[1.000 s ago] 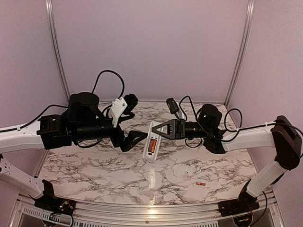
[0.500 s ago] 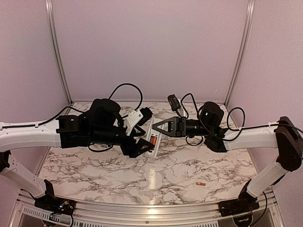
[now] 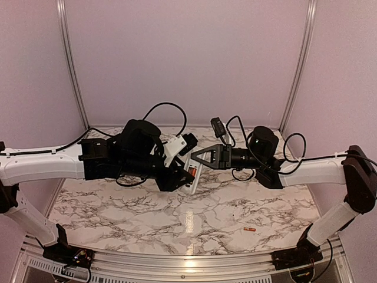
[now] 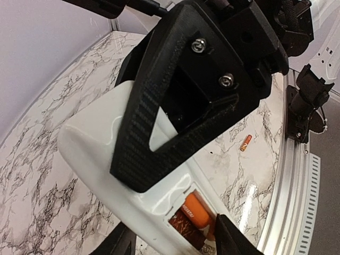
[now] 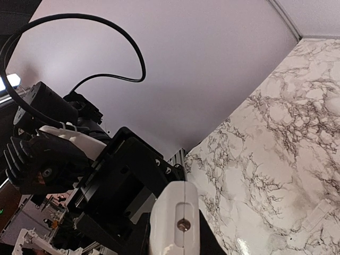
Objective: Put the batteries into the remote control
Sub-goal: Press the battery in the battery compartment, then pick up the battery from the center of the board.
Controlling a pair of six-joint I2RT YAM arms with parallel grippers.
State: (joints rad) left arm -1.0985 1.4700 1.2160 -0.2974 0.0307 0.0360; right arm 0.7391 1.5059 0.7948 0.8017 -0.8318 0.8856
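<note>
Marbled worktop, lilac walls. The right claw is clamped on the remote control, which it holds over the worktop. One battery sits in the remote's recess. The left claw straddles that end of the remote; whether it grips, I cannot tell. A second battery lies well apart from the remote, on the right arm's side.

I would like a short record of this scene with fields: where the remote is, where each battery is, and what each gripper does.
remote control: held in the air above the table
first battery: seated in the remote control's open back
second battery: loose on the table, on the right arm's side
right gripper: shut on the remote control
left gripper: one finger on each side of the remote control's battery end; grip unclear
task state: one battery not yet loaded
</note>
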